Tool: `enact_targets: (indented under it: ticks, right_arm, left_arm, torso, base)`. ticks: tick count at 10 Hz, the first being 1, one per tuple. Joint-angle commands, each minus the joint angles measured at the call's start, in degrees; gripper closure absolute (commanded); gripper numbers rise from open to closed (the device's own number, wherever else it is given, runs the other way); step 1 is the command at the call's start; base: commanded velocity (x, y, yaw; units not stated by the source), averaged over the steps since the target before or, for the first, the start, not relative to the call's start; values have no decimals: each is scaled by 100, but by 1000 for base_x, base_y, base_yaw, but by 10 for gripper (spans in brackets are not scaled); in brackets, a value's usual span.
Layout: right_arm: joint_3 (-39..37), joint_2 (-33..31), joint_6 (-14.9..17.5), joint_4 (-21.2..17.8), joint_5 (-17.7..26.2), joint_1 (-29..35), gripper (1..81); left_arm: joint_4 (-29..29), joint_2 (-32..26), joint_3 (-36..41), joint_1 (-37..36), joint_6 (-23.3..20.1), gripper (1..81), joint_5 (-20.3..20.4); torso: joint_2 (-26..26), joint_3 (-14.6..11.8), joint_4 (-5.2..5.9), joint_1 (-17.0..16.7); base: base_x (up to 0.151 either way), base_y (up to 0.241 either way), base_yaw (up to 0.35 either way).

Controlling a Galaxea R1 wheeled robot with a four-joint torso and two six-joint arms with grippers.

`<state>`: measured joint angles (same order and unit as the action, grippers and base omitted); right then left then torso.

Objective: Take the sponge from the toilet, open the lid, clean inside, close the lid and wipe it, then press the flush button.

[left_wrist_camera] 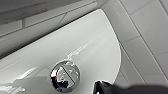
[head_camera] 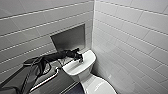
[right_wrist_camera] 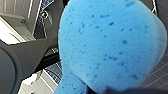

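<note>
The white toilet (head_camera: 86,75) stands in the tiled corner with its lid (head_camera: 100,85) down. My left arm reaches in from the left, and my left gripper (head_camera: 80,59) is shut just above the tank's flat top (left_wrist_camera: 82,50). In the left wrist view the round, shiny flush button (left_wrist_camera: 65,76) sits in the tank top, with a dark fingertip (left_wrist_camera: 104,87) close beside it. The bright blue sponge (right_wrist_camera: 110,45) looms large in the right wrist view, held in my shut right gripper.
A flat grey panel (head_camera: 70,38) is set in the tiled wall behind the tank. A metal grab bar (head_camera: 47,78) runs along the wall to the left of the toilet. Tiled wall (head_camera: 130,45) closes in the right side.
</note>
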<state>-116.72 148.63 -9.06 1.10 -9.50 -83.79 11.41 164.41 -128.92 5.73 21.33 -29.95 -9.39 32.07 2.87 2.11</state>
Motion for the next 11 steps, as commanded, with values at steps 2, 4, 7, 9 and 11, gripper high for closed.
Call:
enact_targets:
  ticks: [2, 4, 7, 9, 11]
  right_arm:
    - [125, -94, -8, -57, 378, -3, 811]
    - [107, -77, -8, -57, 379, -12, 811]
    - [107, -50, 0, -57, 387, -2, 811]
    - [98, -50, -8, -57, 387, 6, 811]
    - [99, -32, 0, -48, 387, 6, 811]
  left_arm:
    - [-315, 373, -573, -1043, -15, 811, -160]
    - [-368, 400, -740, -1016, -15, 811, -160]
    - [-403, 382, -977, -903, -15, 811, -142]
    - [-403, 382, -1004, -858, -15, 811, -117]
    - [-394, 391, -1004, -841, -15, 811, -108]
  torso:
    - [0, 0, 0, 0]
    - [0, 0, 0, 0]
    - [0, 203, 0, 0]
    - [0, 260, 0, 0]
    - [5, 229, 0, 4]
  base:
    - [0, 0, 0]
    - [0, 0, 0]
    - [0, 0, 0]
    - [0, 0, 0]
    - [0, 0, 0]
